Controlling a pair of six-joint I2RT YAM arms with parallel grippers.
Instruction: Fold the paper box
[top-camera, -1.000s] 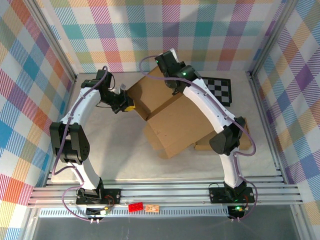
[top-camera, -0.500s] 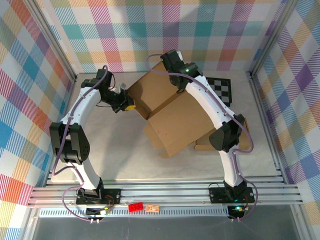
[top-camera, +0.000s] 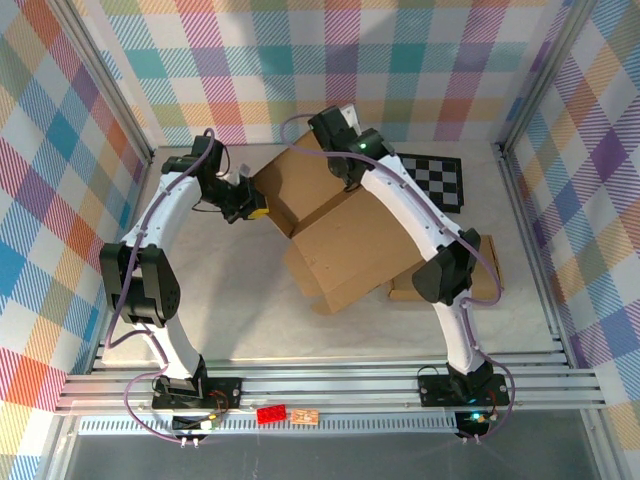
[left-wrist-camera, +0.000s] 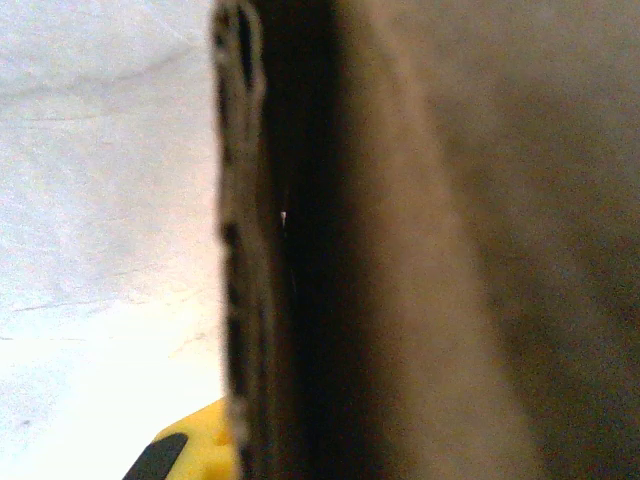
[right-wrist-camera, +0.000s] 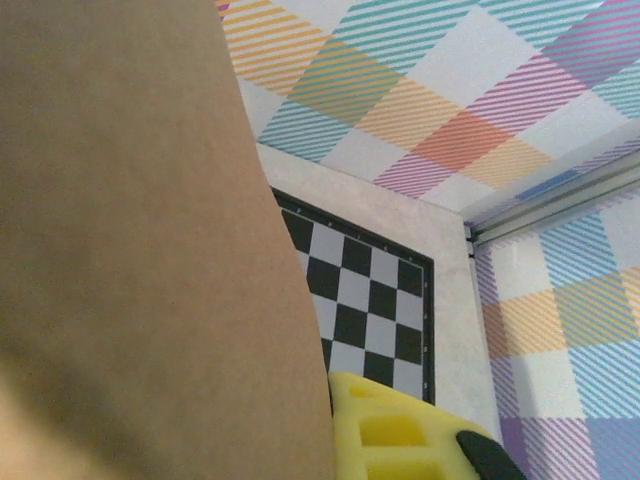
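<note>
2 robot arms work a paper box (top-camera: 350, 250) of brown cardboard on a pale table (top-camera: 230, 300). The box's big open body lies tilted on the near side of both grippers, under the right arm's long white link. It rests partly on a flat cardboard sheet (top-camera: 408, 293) that pokes out beneath it, nearer than the right gripper and to its right.

Farther in, the left gripper (top-camera: 256, 211) meets the left corner of the box's raised flap (top-camera: 300, 180), its jaws pinched narrow on the cardboard. From the left wrist, the flap's corrugated edge runs straight up the frame just beside 1 yellow finger (left-wrist-camera: 195, 455). Bare table lies to that finger's left and blurred brown board to its right.

The right gripper (top-camera: 349, 178) comes down on the flap's right side, near where flap meets body, and is clamped tight on the board. From the right wrist, 1 yellow finger (right-wrist-camera: 400, 430) touches a brown box wall (right-wrist-camera: 130, 250) rising on its left; the 2nd finger is hidden behind that wall.

Beyond this finger and to its right, a black-and-white checkered mat (right-wrist-camera: 365, 300) lies flat on the table. Past both grippers stands the plaid back wall (top-camera: 400, 60).
</note>
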